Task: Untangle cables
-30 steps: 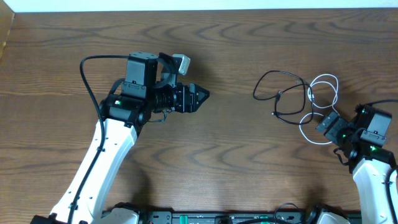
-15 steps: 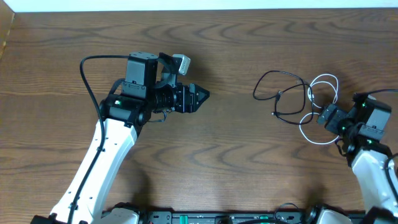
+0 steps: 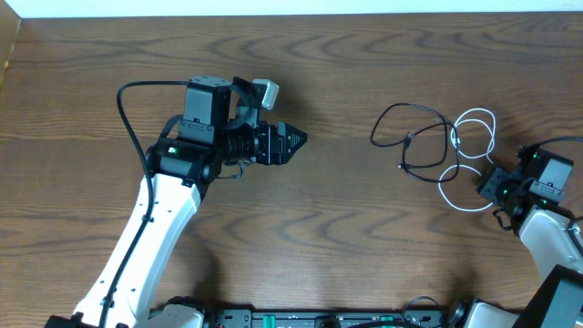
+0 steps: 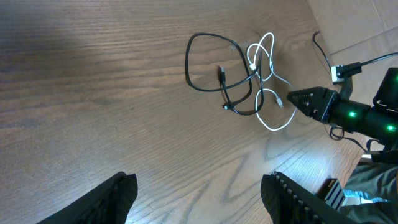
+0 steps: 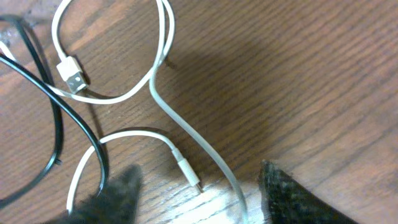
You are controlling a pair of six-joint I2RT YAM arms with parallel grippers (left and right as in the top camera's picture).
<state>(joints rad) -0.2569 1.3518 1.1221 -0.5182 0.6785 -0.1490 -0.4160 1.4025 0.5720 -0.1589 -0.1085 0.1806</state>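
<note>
The cables lie tangled on the right of the table: a black cable (image 3: 401, 107) in loops, crossed by a white cable (image 3: 474, 113). My right gripper (image 3: 487, 187) is low at the near loop of the white cable. In the right wrist view, the white cable (image 5: 186, 129) and its small plug (image 5: 186, 169) lie between the fingers of the right gripper (image 5: 199, 202), which stands open, jaws apart and touching neither. The black cable (image 5: 81, 126) runs just left of the left finger. My left gripper (image 3: 296, 138) hovers open and holds nothing, far to the left of the tangle.
A white USB plug (image 5: 71, 76) lies inside the upper white loop. In the left wrist view the tangle (image 4: 239, 81) lies far ahead, with the right gripper (image 4: 305, 99) beside it. A thick black arm wire (image 3: 132, 109) arcs over the left arm.
My right gripper has shifted slightly towards the near right edge, and its jaws have narrowed around the white cable. The left arm has not moved.
</note>
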